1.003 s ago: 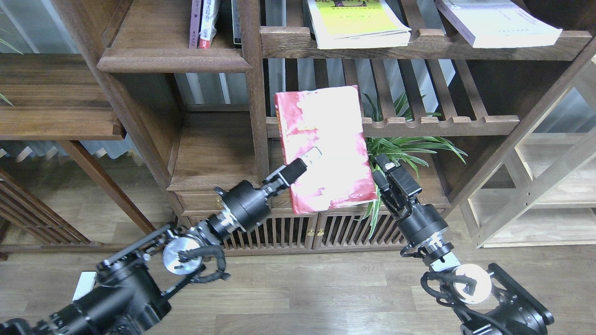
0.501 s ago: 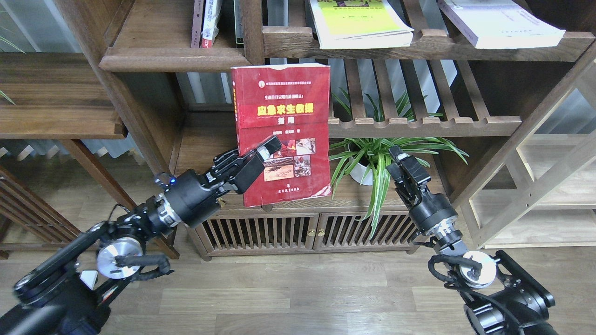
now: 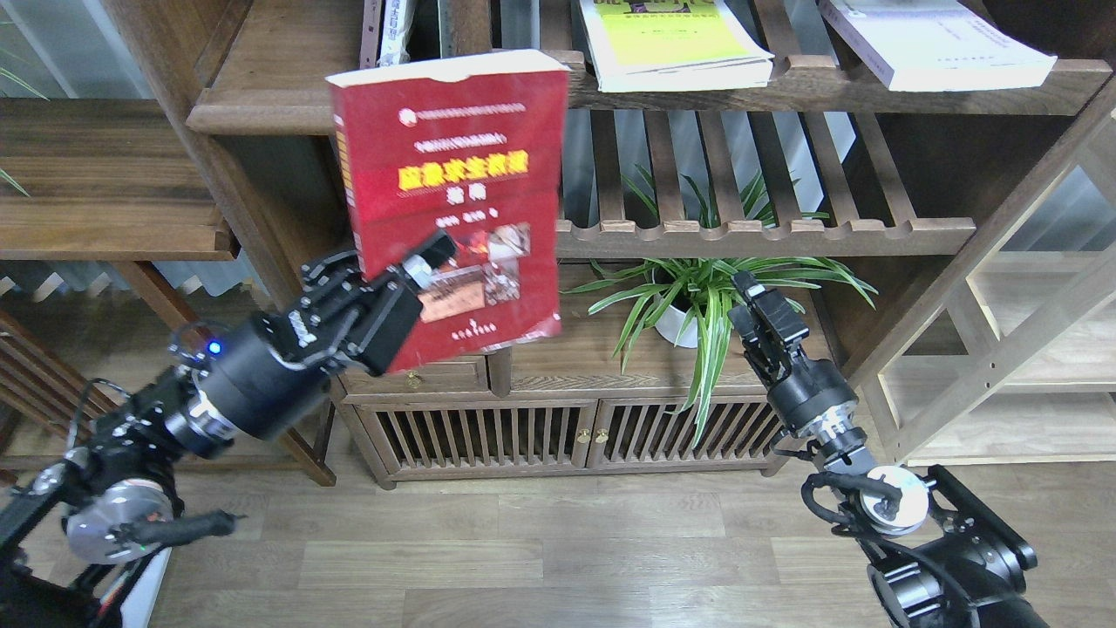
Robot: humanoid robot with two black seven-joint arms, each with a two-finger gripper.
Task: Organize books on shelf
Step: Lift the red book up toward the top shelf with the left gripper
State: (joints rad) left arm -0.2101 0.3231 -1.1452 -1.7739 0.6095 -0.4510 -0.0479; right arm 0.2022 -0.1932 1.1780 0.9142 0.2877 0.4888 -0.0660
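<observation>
In the head view, the red book (image 3: 449, 209) is held upright and slightly tilted in the air, its yellow-titled cover facing the camera. It is clamped at its lower left corner by the left gripper (image 3: 397, 283), one finger lying across the cover and the other hidden behind it. The top edge of the red book overlaps the moulded front lip of the shelf (image 3: 261, 118), a dark-brown board on which a few upright volumes (image 3: 388, 39) are seen behind the red book. To the right of the red book, the yellow-green book (image 3: 671, 44) and the white book (image 3: 937, 44) are laid flat on the upper slatted rack (image 3: 837, 87). Lower right of the red book, a potted plant (image 3: 697, 301) is set, and just beside its leaves the right gripper (image 3: 763, 305) is raised, holding nothing; whether its fingers are parted cannot be told.
</observation>
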